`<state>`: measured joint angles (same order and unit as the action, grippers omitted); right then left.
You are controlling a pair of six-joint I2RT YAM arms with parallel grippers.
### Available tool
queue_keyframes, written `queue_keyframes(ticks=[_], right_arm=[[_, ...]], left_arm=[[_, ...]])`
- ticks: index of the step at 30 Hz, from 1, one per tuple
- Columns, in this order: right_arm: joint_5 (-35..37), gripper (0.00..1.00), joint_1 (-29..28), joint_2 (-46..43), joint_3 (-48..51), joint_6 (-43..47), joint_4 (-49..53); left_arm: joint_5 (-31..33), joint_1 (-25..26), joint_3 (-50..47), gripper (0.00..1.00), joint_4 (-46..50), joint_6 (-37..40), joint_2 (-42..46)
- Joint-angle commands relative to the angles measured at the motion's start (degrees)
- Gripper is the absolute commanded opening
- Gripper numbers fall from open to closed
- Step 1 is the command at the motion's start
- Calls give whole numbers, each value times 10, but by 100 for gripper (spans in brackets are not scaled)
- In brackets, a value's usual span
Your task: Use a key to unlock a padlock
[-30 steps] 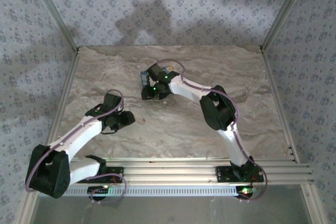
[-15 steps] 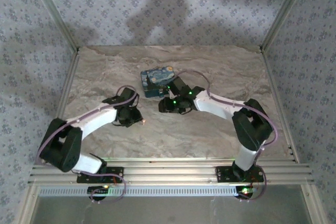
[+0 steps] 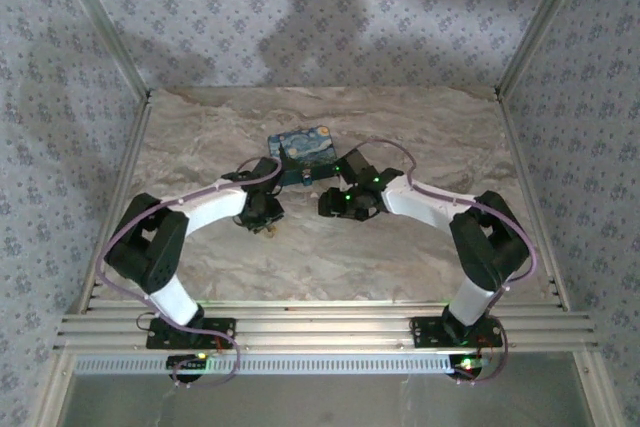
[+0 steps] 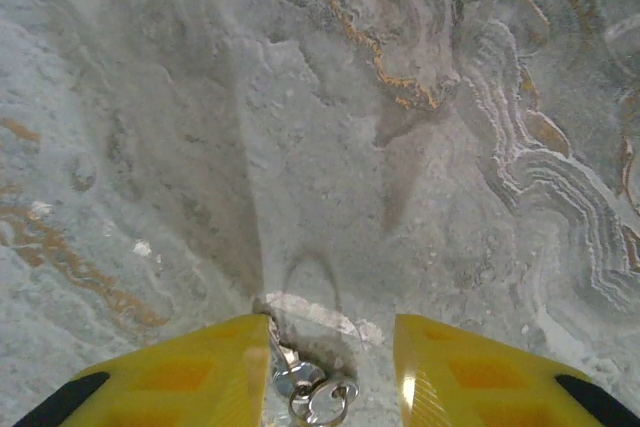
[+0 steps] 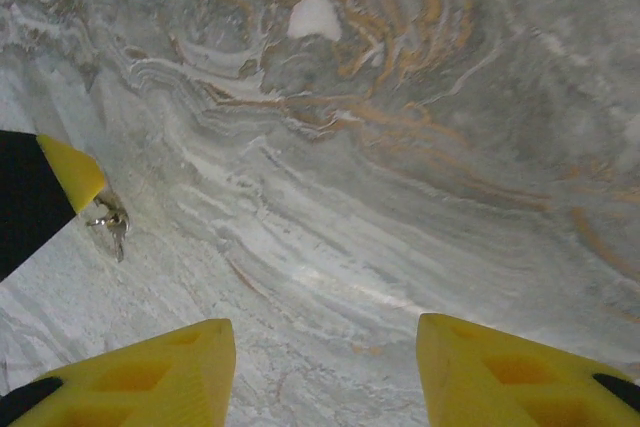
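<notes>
1. we see the left claw [image 4: 332,335] open, its yellow fingers apart, low over the marble table [image 4: 200,97].
2. the key [image 4: 298,384] and its ring lie between them, against one finger's inner edge; we cannot tell if it is gripped.
3. the right claw [image 5: 325,372] gapes wide over bare table, near the left one.

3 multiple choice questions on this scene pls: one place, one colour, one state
1. Where is the blue box?
A. on the table, beyond the left gripper and right gripper
B. by the arm bases
C. in a gripper

2. What colour are the fingers?
A. red
B. yellow
C. green

3. How is the right gripper?
A. shut on a key
B. open over bare table
C. shut on the box

Key: A, the top view shows it farther back; B, the wrist views show yellow; B, a wide gap between its fingers.
</notes>
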<state>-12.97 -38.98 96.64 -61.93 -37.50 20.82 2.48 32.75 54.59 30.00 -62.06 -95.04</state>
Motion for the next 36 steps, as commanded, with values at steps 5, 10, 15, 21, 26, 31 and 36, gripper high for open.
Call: queue_keyframes(ticks=[5, 10, 15, 21, 26, 31, 36], right_arm=[[-21, 52, 25, -13, -6, 32, 15], [-22, 52, 30, -11, -6, 31, 14], [-25, 52, 29, -12, -2, 25, 15], [-18, 52, 30, -26, 11, 21, 17], [-14, 52, 29, -36, 21, 19, 12], [-14, 52, 29, -41, 29, 20, 8], [-6, 52, 29, -56, 29, 29, 20]], left_arm=[[19, 23, 16, 41, 36, -35, -15], [16, 39, 0, 43, 30, -50, -17], [15, 41, -9, 45, 31, -45, -15], [27, 41, -11, 48, 51, -46, 9], [49, 42, -21, 49, 72, -65, 45], [52, 53, -33, 49, 76, -106, 69], [48, 68, -50, 47, 59, -172, 77]])
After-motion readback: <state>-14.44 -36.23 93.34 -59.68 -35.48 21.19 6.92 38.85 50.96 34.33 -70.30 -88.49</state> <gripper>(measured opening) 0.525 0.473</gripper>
